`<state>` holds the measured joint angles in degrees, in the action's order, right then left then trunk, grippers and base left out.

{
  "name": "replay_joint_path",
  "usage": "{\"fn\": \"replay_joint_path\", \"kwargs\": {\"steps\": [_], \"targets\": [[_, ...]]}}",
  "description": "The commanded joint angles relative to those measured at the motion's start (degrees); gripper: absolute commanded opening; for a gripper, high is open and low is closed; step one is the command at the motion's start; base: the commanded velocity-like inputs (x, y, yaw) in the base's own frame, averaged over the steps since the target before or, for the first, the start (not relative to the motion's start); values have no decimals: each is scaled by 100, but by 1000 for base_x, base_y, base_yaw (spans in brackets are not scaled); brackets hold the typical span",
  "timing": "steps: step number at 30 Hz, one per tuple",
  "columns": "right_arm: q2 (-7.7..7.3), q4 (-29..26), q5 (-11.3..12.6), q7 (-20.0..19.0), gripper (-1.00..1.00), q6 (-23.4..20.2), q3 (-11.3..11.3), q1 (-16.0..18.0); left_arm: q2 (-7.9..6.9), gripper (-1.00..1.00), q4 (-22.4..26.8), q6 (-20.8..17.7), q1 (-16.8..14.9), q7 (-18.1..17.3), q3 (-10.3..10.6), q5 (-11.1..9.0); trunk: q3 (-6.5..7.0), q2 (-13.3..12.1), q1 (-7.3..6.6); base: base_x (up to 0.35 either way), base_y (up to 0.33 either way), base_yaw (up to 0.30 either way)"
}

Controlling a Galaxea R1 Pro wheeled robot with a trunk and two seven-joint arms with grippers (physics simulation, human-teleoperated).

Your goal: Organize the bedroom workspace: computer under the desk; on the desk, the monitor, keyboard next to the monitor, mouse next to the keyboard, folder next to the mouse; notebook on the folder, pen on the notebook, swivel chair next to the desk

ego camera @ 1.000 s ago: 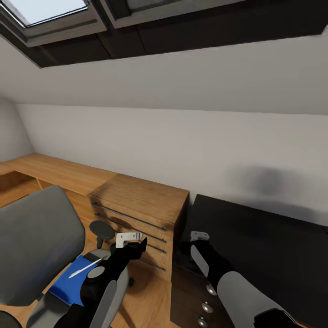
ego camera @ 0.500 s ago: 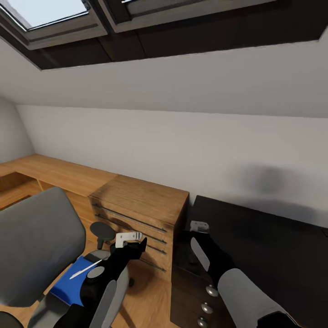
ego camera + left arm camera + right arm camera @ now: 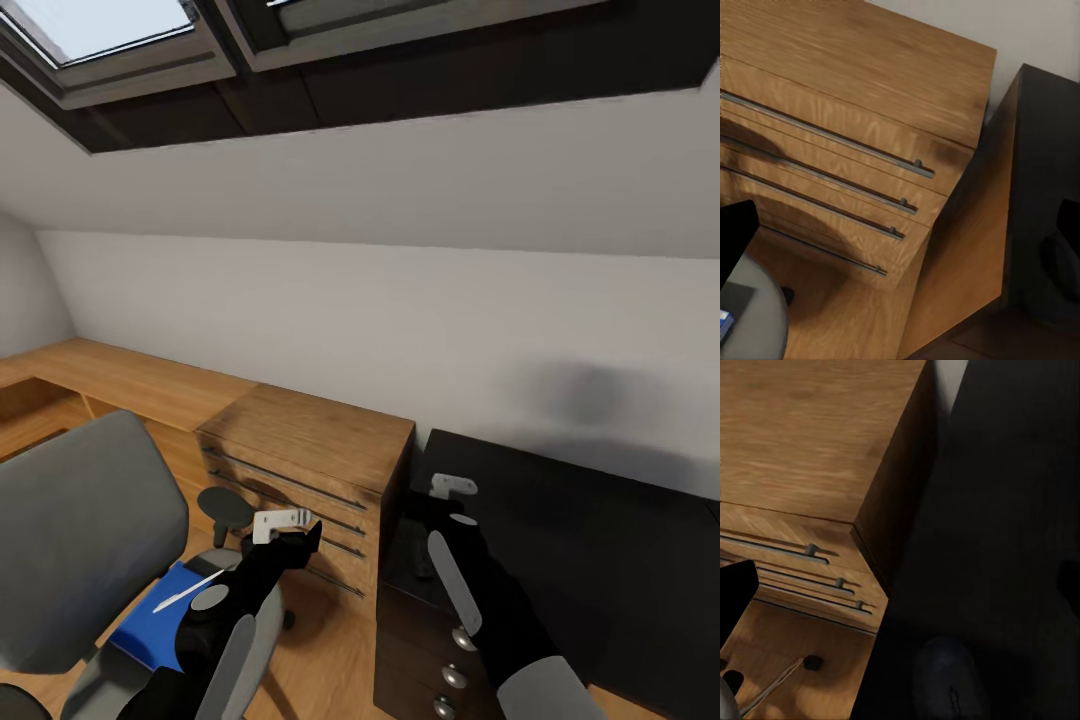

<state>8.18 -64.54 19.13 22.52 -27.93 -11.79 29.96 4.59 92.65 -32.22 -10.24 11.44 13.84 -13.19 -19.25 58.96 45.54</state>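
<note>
While right gripper point(image 3: 452, 487) hovers above the desk point(image 3: 600, 540) near its left edge, jaw state I cannot tell | mouse point(image 3: 947, 675) already on desk | left gripper point(image 3: 285, 522) beside chair, grip unclear | folder point(image 3: 150, 625) and pen point(image 3: 187, 588) on swivel chair point(image 3: 80, 540) seat, not moved | most steps remain, I judge.

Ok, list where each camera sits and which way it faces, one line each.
Head view: on the head, facing forward and down over swivel chair, wooden cabinet and desk; both arms show.
Left wrist view: on the left arm, facing the cabinet's drawer fronts and the desk's end; a black jaw shows.
Right wrist view: on the right arm, facing down on cabinet top and desk top; a black jaw shows.
Shared: all see cabinet beside desk.
</note>
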Motion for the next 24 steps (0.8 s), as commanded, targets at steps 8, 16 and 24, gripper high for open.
{"fn": "replay_joint_path", "kwargs": {"steps": [8, 16, 24], "targets": [[5, -100, 64, 112, 100, -78, -249, -39, -2, 100, 7, -22, -5, 52, -60, -61, -7, 5, 1, 0, 0, 0], [31, -124, 69, 127, 100, -96, -479, -48, -2, 100, 7, -21, -5, 52, -93, -61, -7, 5, 1, -69, 0, 0], [12, -131, 65, 116, 100, -56, -489, -48, -2, 100, 7, -21, -5, 52, -92, -61, -4, 5, 1, -289, 0, -17]]}}
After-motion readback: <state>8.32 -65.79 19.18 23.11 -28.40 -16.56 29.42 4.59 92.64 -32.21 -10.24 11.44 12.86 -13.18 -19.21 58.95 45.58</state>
